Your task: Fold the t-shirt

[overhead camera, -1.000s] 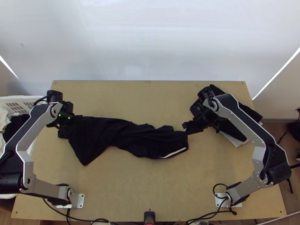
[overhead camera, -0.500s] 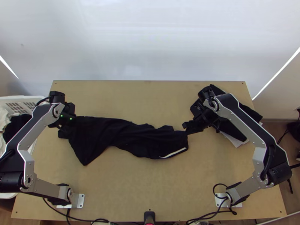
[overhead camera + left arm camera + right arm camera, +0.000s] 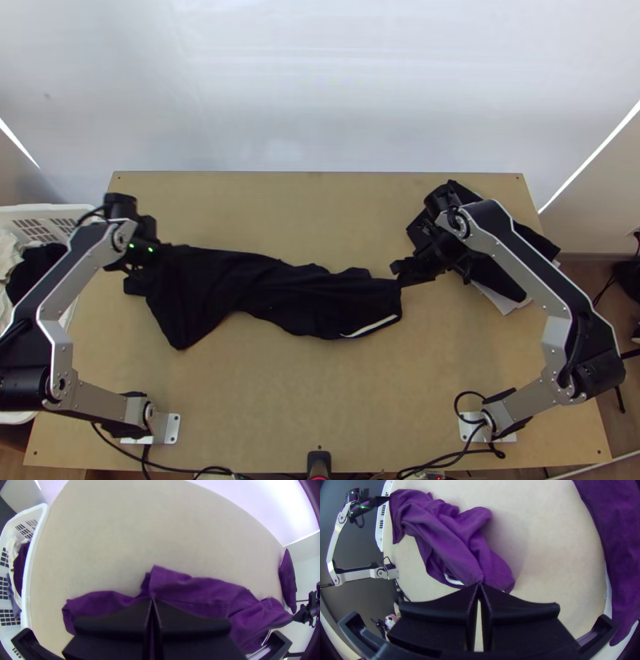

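The black t-shirt (image 3: pixel 272 292) lies bunched lengthwise across the table's left and middle, a white strip near its right end. Over its left end stands my left gripper (image 3: pixel 156 260); in the left wrist view that gripper (image 3: pixel 152 600) is shut on an upper edge of the cloth, which looks purple there. At the shirt's right end is my right gripper (image 3: pixel 398 272). The right wrist view has this gripper (image 3: pixel 479 585) shut on a gathered tip of the t-shirt (image 3: pixel 453 540), with the rest of the cloth stretching toward the left arm.
Dark folded cloth (image 3: pixel 496 272) with something white under it lies at the table's right back, partly beneath the right arm. A white basket (image 3: pixel 48 212) holding light and dark clothes stands beyond the table's left edge. Bare wood (image 3: pixel 320 400) lies in front of the shirt.
The left gripper has shifted very slightly, and the shirt's lower left corner has drawn up a little. The right gripper has stayed nearly still.
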